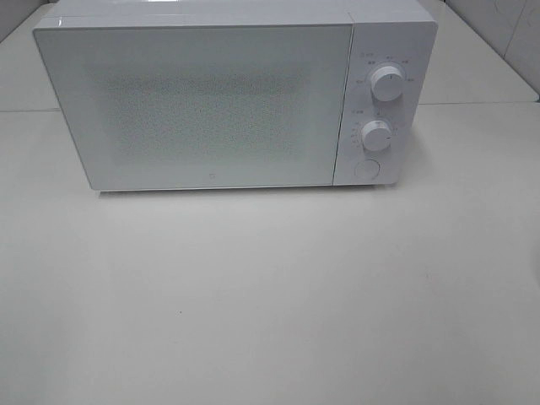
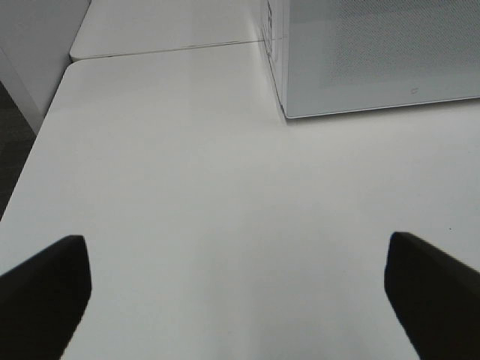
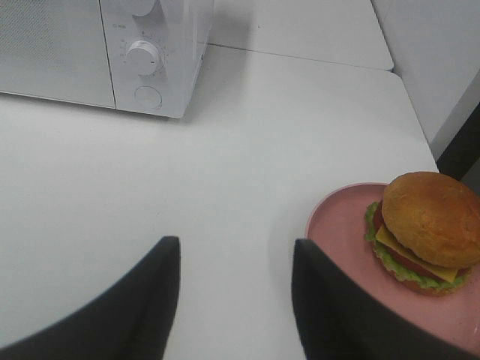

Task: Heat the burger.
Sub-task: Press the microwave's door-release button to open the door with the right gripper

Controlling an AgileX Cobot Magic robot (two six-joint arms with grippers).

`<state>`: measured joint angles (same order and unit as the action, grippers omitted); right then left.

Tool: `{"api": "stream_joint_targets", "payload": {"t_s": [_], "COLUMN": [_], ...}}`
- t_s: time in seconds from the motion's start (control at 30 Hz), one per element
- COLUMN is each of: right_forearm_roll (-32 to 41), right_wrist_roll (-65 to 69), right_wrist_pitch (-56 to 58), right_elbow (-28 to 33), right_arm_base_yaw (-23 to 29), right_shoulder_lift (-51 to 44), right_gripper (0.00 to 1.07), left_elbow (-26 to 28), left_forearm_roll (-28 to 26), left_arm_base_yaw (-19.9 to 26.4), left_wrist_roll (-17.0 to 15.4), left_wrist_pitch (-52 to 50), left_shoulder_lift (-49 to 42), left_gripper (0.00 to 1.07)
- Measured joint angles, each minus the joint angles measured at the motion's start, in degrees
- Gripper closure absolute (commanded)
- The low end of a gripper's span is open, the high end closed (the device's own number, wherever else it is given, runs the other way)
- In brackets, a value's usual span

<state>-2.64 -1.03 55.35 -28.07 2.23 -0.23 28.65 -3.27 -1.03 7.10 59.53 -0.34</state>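
Observation:
The burger point(image 3: 431, 214), with a tan-orange bun, lettuce, cheese and tomato, sits on a salmon-pink dish point(image 3: 337, 225) near the table's right edge; only the right wrist view shows it. My right gripper point(image 3: 234, 244) is open just beside the dish, one finger point(image 3: 330, 300) overlapping its rim, with bare table between the fingers. My left gripper point(image 2: 236, 247) is wide open over bare table, short of the microwave's point(image 2: 375, 52) front left corner. The white microwave point(image 1: 202, 101) stands at the back with its door closed. The exterior high view shows no arm, burger or dish.
On the microwave's right panel are two knobs point(image 1: 386, 83) point(image 1: 376, 135) and a round button point(image 1: 365, 168). The white table point(image 1: 270, 304) stretches in front of it. Table edges run close by on the left point(image 2: 37, 142) and on the right point(image 3: 420, 135).

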Motion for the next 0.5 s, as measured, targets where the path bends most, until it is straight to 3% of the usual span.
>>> {"api": "stream_joint_targets", "payload": {"t_s": [0.5], "right_forearm_roll": [-0.17], "right_wrist_roll": [0.34], "right_wrist_pitch": [0.00], "right_elbow": [0.00], "right_arm_base_yaw": [0.00], "right_shoulder_lift": [0.00], "right_gripper": [0.58], "left_elbow": [0.00], "left_forearm_roll": [0.00], "left_arm_base_yaw": [0.00], "left_wrist_roll": [0.00], "left_wrist_pitch": [0.00], "left_shoulder_lift": [0.00], "left_gripper": [0.07]}}
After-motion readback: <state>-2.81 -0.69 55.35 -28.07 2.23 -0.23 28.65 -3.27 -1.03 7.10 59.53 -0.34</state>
